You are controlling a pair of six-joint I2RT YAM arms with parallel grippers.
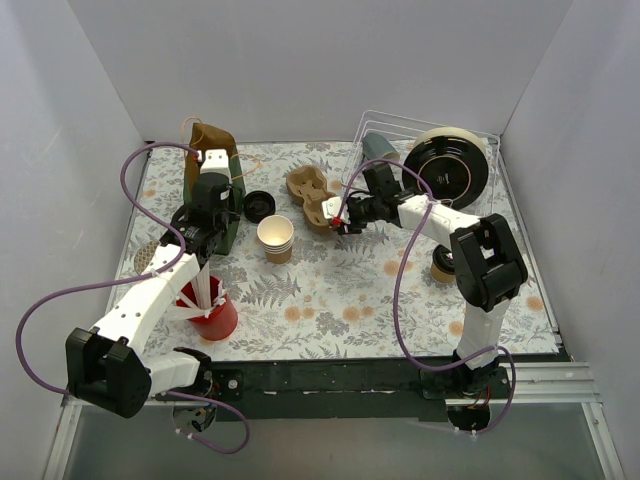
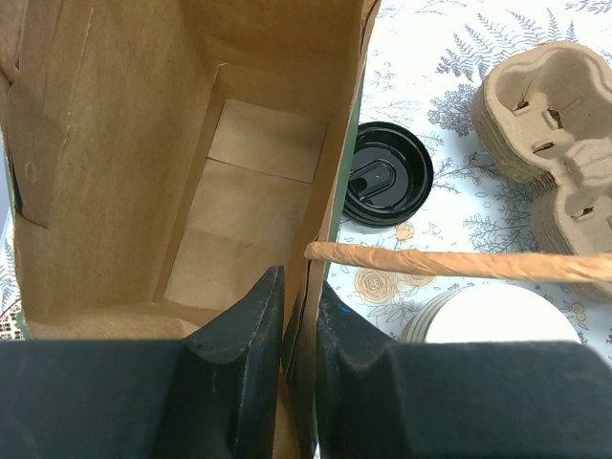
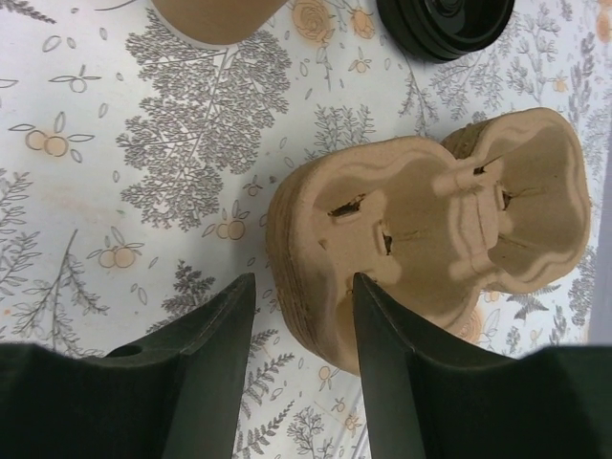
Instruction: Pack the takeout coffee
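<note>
A stack of tan kraft cups [image 1: 276,238], white inside and without lids, stands mid-table; it also shows in the left wrist view [image 2: 497,316] and the right wrist view [image 3: 215,19]. A black lid [image 1: 258,205] lies beside the stack and shows in the left wrist view [image 2: 384,180]. A brown paper bag [image 1: 210,150] stands open at the back left, its inside [image 2: 249,172] empty. My left gripper [image 2: 298,287] is shut on the bag's right wall. My right gripper [image 3: 301,287] is open, its jaws straddling the near rim of a stack of pulp cup carriers [image 3: 430,229].
A red cup of white sticks [image 1: 210,312] stands front left. A wire rack [image 1: 480,135] at the back right holds a black plate [image 1: 447,170] and a grey-blue mug [image 1: 380,150]. Another tan cup [image 1: 440,268] sits beside the right arm. The bag's handle [image 2: 459,263] crosses the left wrist view.
</note>
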